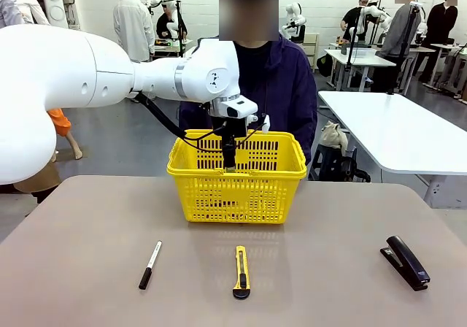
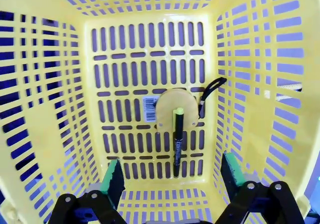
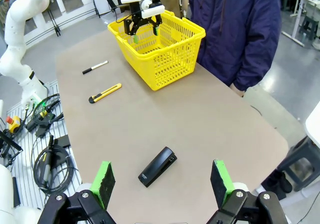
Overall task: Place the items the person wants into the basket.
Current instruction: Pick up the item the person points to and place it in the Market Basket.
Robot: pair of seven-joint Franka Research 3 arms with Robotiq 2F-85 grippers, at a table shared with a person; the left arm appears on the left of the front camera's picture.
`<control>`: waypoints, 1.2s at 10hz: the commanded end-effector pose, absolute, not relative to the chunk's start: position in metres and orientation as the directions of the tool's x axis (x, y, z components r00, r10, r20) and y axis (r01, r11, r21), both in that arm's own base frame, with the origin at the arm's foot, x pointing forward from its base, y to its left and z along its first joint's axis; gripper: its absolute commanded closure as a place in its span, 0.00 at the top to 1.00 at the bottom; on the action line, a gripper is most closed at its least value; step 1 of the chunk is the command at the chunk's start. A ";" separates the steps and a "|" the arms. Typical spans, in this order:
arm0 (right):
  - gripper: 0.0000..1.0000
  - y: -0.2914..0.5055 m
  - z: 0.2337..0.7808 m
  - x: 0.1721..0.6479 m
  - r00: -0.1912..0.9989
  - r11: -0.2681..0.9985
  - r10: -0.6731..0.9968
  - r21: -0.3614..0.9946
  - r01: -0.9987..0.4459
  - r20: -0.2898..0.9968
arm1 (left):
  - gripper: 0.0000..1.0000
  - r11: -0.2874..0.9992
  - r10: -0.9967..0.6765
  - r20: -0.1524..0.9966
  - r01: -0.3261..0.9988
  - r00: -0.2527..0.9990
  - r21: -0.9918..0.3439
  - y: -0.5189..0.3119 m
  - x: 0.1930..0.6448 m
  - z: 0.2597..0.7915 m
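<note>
At the near edge of the table (image 1: 87, 225) lies a yellow-and-black knife (image 1: 241, 271), pointing away from the robot. A white marker (image 1: 150, 265) with a black cap lies to its left, slightly tilted. A black stapler (image 1: 405, 262) sits well apart on the right. All three lie flat on bare tabletop with nothing on or against them.

Behind them, at the far middle of the table, stands the yellow basket (image 1: 237, 188). The person (image 1: 284, 79) in a dark jacket stands just behind it. From the front, the basket's slotted near wall screens most of what is inside, and the left arm crosses in front of the person's chest.

The left gripper (image 2: 172, 171) hangs inside the basket's rim pointing straight down, its green pads spread wide with nothing between them. On the basket floor below it lies the round yellow tape measure (image 2: 175, 109), with its black loop (image 2: 210, 91) curling toward one side wall and a barcode label (image 2: 150, 108) beside it. The slim black pen (image 2: 177, 144) lies on the floor too, its yellow-marked end overlapping the tape measure.

The right gripper (image 3: 161, 181) is held high, well short of the stapler and tilted toward it, its fingers wide apart and holding nothing.
</note>
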State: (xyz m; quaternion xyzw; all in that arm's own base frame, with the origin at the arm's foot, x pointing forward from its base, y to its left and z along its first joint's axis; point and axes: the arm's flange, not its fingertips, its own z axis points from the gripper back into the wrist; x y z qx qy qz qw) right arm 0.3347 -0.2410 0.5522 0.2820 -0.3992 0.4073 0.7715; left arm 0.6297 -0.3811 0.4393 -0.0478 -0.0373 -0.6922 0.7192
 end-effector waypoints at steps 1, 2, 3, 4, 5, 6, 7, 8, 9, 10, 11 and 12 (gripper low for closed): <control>1.00 -0.242 0.553 0.337 0.319 0.502 0.380 0.096 -0.860 0.868 | 1.00 0.089 -0.991 0.108 0.995 0.084 0.044 -0.374 0.627 0.464; 1.00 -0.242 0.553 0.337 0.319 0.502 0.380 0.096 -0.860 0.868 | 1.00 0.107 -0.988 0.120 0.991 0.096 0.085 -0.361 0.616 0.489; 1.00 -0.242 0.553 0.337 0.319 0.502 0.380 0.096 -0.860 0.868 | 1.00 0.124 -0.986 0.129 0.985 0.108 0.122 -0.339 0.596 0.521; 1.00 -0.242 0.553 0.337 0.319 0.502 0.380 0.096 -0.860 0.868 | 1.00 0.145 -0.982 0.138 0.981 0.127 0.131 -0.317 0.573 0.545; 1.00 -0.242 0.553 0.337 0.319 0.502 0.380 0.096 -0.860 0.868 | 1.00 0.167 -0.977 0.160 0.975 0.143 0.146 -0.296 0.547 0.565; 1.00 -0.242 0.553 0.337 0.319 0.502 0.380 0.096 -0.860 0.868 | 1.00 0.178 -0.974 0.165 0.972 0.152 0.155 -0.276 0.519 0.578; 1.00 -0.242 0.553 0.337 0.319 0.502 0.380 0.096 -0.860 0.868 | 1.00 0.198 -0.969 0.180 0.966 0.168 0.166 -0.254 0.489 0.586; 1.00 -0.242 0.553 0.337 0.319 0.502 0.380 0.096 -0.860 0.868 | 1.00 0.227 -0.962 0.195 0.958 0.192 0.176 -0.238 0.466 0.590; 1.00 -0.242 0.553 0.337 0.319 0.502 0.380 0.096 -0.860 0.868 | 1.00 0.246 -0.956 0.208 0.953 0.209 0.177 -0.224 0.445 0.591; 1.00 -0.242 0.553 0.337 0.319 0.502 0.380 0.096 -0.860 0.868 | 1.00 0.213 -0.960 0.218 0.964 0.177 0.157 -0.212 0.430 0.590; 1.00 -0.242 0.553 0.337 0.319 0.502 0.380 0.096 -0.860 0.868 | 1.00 0.220 -0.957 0.228 0.963 0.181 0.158 -0.200 0.422 0.589; 1.00 -0.242 0.553 0.337 0.319 0.502 0.380 0.096 -0.860 0.868 | 1.00 0.232 -0.952 0.239 0.959 0.190 0.163 -0.194 0.418 0.588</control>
